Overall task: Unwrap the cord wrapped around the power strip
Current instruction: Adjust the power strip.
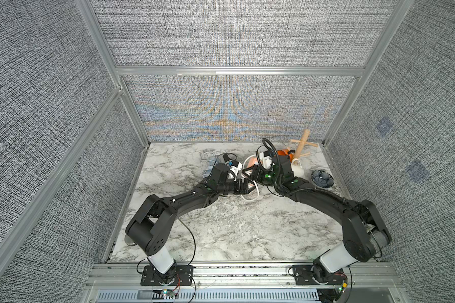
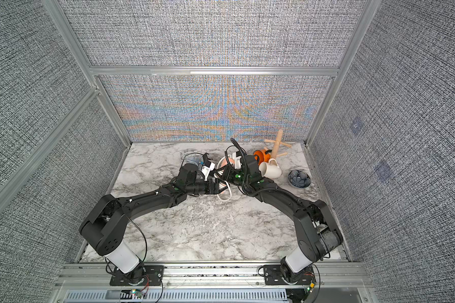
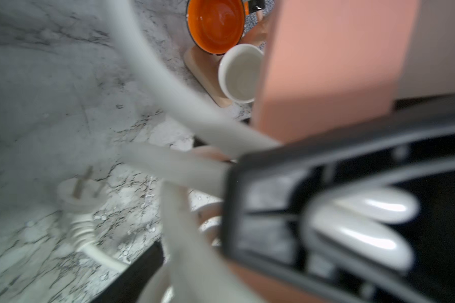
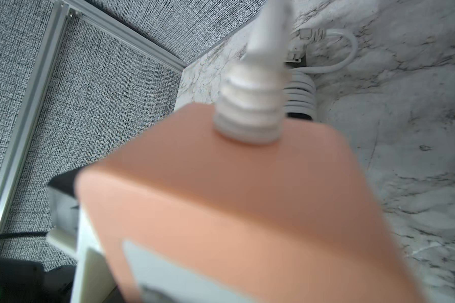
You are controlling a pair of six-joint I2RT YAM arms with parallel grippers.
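Observation:
The peach power strip (image 1: 252, 160) (image 4: 247, 210) is held up off the marble table, and my right gripper (image 1: 248, 173) is shut on its body. Its white cord (image 1: 250, 196) leaves the strain relief (image 4: 250, 105) and hangs in loose loops (image 3: 168, 89) above the table. The plug (image 3: 82, 194) hangs above the marble. My left gripper (image 1: 248, 186) stands open just in front of the strip, with cord strands running between its fingers (image 3: 139, 275). Both top views show the two grippers close together, nearly touching.
An orange mug (image 1: 283, 153), a white mug (image 1: 297, 170) and a wooden mug tree (image 1: 303, 147) stand right behind the right wrist. A dark blue bowl (image 1: 322, 179) sits at the right. A tangle of white cables and adapters (image 1: 213, 162) lies at the back, left of the strip.

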